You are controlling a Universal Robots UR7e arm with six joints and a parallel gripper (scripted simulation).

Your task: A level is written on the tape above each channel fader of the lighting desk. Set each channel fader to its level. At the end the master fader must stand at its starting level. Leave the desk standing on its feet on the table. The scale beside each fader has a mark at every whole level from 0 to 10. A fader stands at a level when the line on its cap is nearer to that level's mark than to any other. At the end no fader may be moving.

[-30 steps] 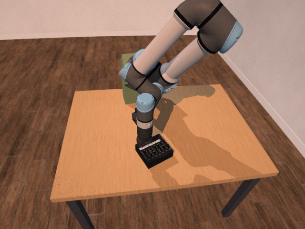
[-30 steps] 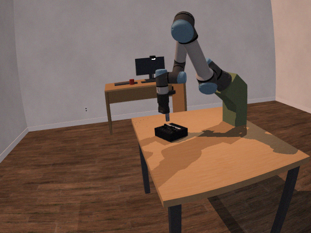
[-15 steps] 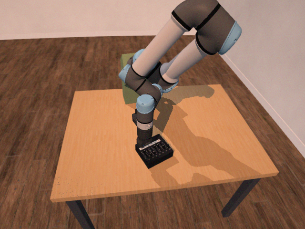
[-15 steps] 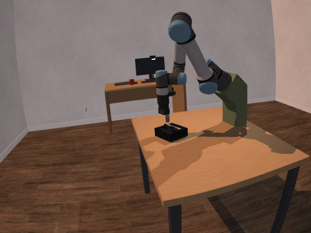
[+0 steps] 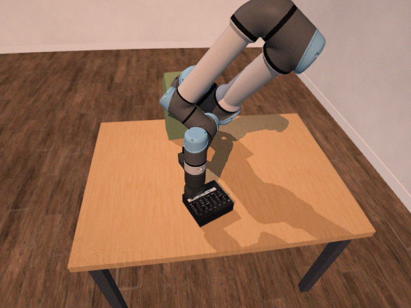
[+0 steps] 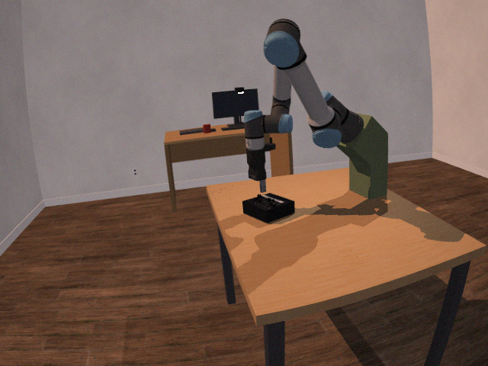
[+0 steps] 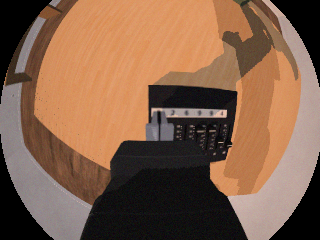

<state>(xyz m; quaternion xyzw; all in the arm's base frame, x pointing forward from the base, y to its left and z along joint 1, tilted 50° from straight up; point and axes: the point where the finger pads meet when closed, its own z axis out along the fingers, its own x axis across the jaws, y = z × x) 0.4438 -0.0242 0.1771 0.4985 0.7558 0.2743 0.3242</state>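
Observation:
The black lighting desk (image 5: 208,206) stands flat on the wooden table, near its middle front. It also shows in the exterior view (image 6: 268,207) and in the wrist view (image 7: 191,122). A white tape strip (image 7: 196,114) with small numbers runs along its far edge, above a row of faders (image 7: 206,134); the numbers and cap positions are small but can partly be made out in the wrist view. My gripper (image 7: 158,118) is shut with nothing between its fingers. It points straight down at the desk's left end, by the tape strip. In the exterior view the gripper's fingertips (image 6: 262,187) hang just above the desk.
The arm's green pedestal (image 6: 367,157) stands at the back of the table. A second desk with a monitor (image 6: 235,104) and a red cup (image 6: 206,127) stands by the far wall. The arm casts a broad shadow across the table's right half.

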